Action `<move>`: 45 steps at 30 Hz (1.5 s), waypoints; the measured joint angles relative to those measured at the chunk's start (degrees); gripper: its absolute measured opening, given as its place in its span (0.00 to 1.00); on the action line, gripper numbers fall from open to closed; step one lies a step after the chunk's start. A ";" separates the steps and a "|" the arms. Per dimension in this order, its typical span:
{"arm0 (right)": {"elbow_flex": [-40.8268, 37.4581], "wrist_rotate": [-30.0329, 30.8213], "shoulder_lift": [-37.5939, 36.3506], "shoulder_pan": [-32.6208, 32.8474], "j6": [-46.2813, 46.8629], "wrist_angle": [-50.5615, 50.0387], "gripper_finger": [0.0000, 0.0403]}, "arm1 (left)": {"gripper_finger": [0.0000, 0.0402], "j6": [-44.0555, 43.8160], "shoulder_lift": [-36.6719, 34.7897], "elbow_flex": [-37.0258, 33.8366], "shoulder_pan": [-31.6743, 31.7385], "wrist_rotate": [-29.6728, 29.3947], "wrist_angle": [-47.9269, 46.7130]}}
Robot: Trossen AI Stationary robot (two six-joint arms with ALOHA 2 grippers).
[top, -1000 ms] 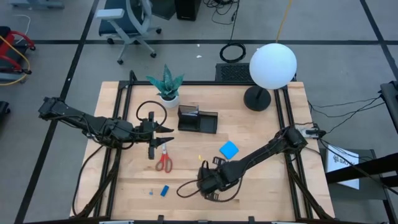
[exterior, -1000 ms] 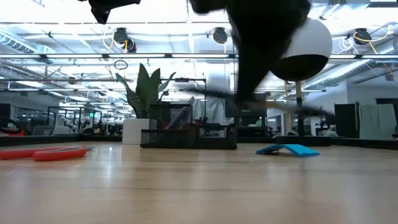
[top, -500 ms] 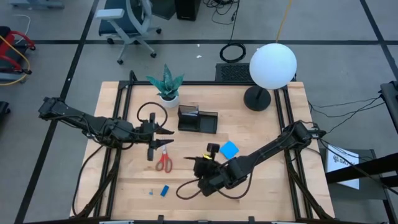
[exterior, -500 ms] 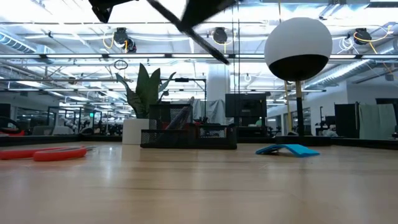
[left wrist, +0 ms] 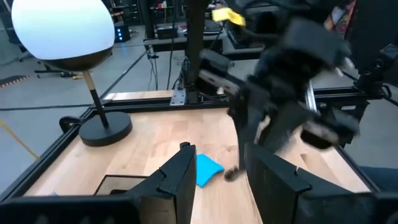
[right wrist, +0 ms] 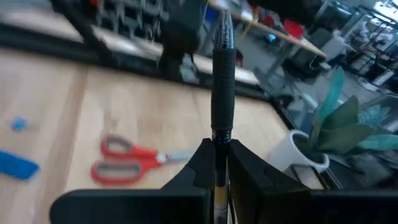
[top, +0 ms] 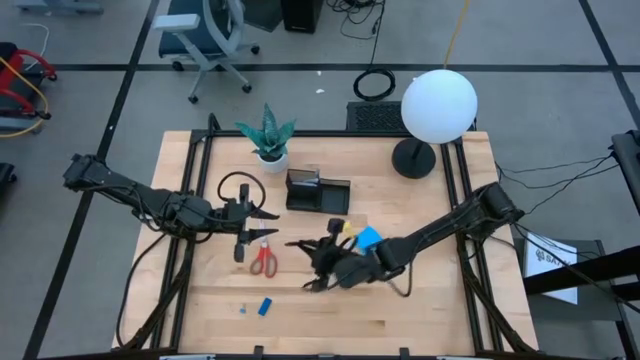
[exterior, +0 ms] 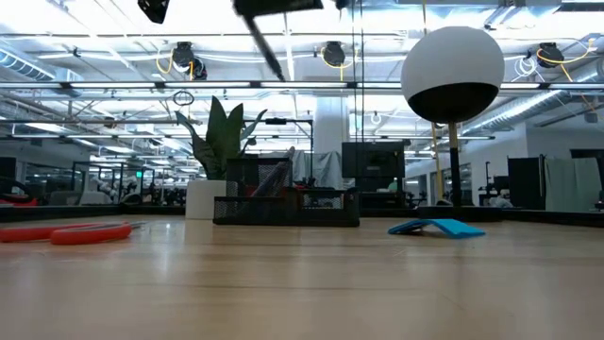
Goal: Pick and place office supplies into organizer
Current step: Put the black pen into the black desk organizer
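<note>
**Pen in hand, bound for the organizer**

On the desk (top: 420, 300), the organizer (top: 318, 192) sits near the back, ahead of me. My right end effector (top: 322, 262) is clamped tight on a black pen (right wrist: 222, 81), carried aloft just short of it. My left end effector (top: 262, 222), partly open and empty, hovers above the red-handled scissors (top: 264, 260). Next, I judge, I must bring the pen to my left end effector and hand it over. I read no labels or writing.
</note>
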 joint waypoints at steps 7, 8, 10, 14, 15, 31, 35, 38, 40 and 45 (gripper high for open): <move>-14.51 -7.27 -9.61 -1.23 -6.26 22.76 0.04 | 0.36 0.28 0.00 0.00 0.02 -1.82 0.55; -16.36 -9.23 -10.84 -1.65 -6.84 26.47 0.04 | 0.36 0.15 0.02 0.00 0.02 -2.75 1.01; -19.38 -14.10 -12.34 -3.09 -7.29 33.51 0.04 | 0.36 0.24 0.67 0.00 0.18 -3.59 2.15; -22.88 -23.53 -12.73 -7.14 -6.04 38.86 0.04 | 0.36 1.67 2.45 -0.02 0.85 -3.03 4.82; -23.10 -24.94 -12.73 -8.22 -5.02 38.74 0.04 | 0.36 2.04 2.94 -0.02 1.02 -2.95 6.24; -23.05 -32.86 -11.74 -13.78 -2.30 39.17 0.04 | 0.36 6.68 5.55 -0.01 1.60 -2.93 15.29; -23.03 -32.86 -11.74 -13.75 -2.16 39.10 0.04 | 0.36 8.12 8.86 0.02 1.65 -0.23 19.78; -23.02 -32.84 -11.74 -13.54 -2.14 39.06 0.04 | 0.36 9.65 11.09 0.02 1.95 -0.15 23.32; -22.99 -32.86 -11.74 -13.26 -2.14 38.62 0.04 | 0.36 9.75 12.02 0.02 2.49 -0.14 25.67; -22.99 -33.00 -11.74 -13.22 -1.51 38.55 0.04 | 0.36 9.54 14.43 0.02 4.07 1.42 28.60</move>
